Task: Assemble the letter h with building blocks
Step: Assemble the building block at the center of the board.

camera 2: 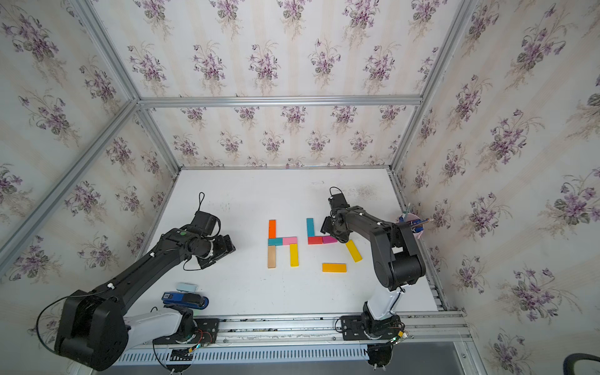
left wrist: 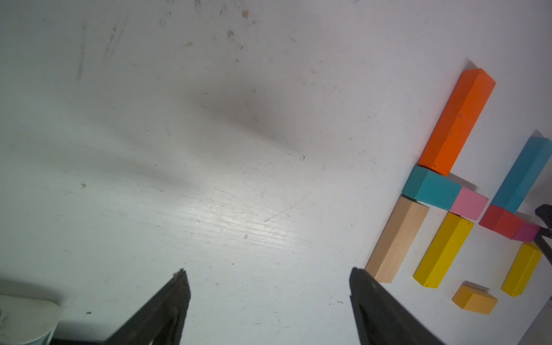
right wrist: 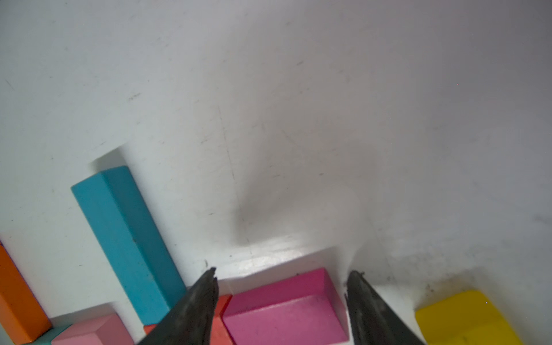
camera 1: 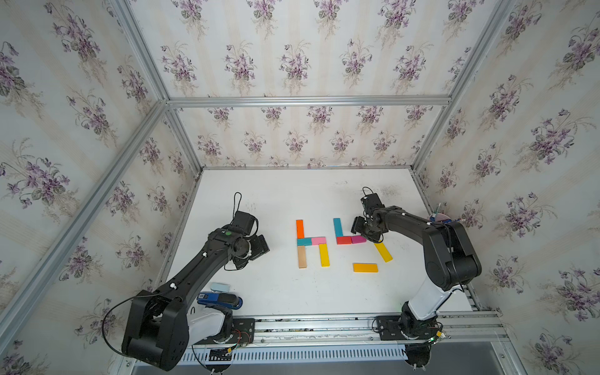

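White table (camera 1: pixel 279 201), floral walls around. My left gripper (left wrist: pixel 268 271): jaws apart, empty, over bare table at 9 o'clock from the blocks. The letter h (camera 1: pixel 311 241): complete, five blocks, centre. Second figure at its 3 o'clock: teal block (camera 1: pixel 338 227), red block (camera 1: pixel 343 240), magenta block (right wrist: pixel 283 310), the last lying flat between the parted jaws of my right gripper (right wrist: pixel 283 271). Amber block (camera 1: pixel 365 267) at its 6 o'clock, yellow block (camera 1: pixel 383 252) at 5, both loose. Handling note, as I judge it: keep magenta flush against red and lift straight, no dragging.
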`<state>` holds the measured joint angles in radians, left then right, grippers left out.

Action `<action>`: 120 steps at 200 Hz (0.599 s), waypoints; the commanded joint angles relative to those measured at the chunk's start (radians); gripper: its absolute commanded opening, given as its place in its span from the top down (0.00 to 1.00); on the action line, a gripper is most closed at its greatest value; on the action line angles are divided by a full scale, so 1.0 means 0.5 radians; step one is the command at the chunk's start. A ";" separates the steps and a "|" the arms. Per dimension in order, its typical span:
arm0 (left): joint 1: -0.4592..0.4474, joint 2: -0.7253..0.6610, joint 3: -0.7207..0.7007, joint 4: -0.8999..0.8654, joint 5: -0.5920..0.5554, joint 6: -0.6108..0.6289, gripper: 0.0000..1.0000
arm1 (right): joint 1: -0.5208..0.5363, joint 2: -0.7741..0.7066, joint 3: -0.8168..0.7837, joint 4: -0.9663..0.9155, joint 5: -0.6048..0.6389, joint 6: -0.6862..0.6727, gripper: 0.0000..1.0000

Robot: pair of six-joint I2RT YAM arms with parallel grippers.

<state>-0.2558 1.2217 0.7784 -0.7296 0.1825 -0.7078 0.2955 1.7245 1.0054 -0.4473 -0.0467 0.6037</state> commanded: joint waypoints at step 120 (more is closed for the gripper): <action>0.001 0.000 -0.004 -0.004 0.003 0.021 0.14 | 0.013 -0.056 -0.047 -0.007 -0.017 0.047 0.30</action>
<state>-0.2558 1.2217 0.7769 -0.7288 0.1829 -0.7052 0.2989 1.7081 0.9855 -0.4465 -0.0505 0.6254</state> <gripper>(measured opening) 0.861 0.702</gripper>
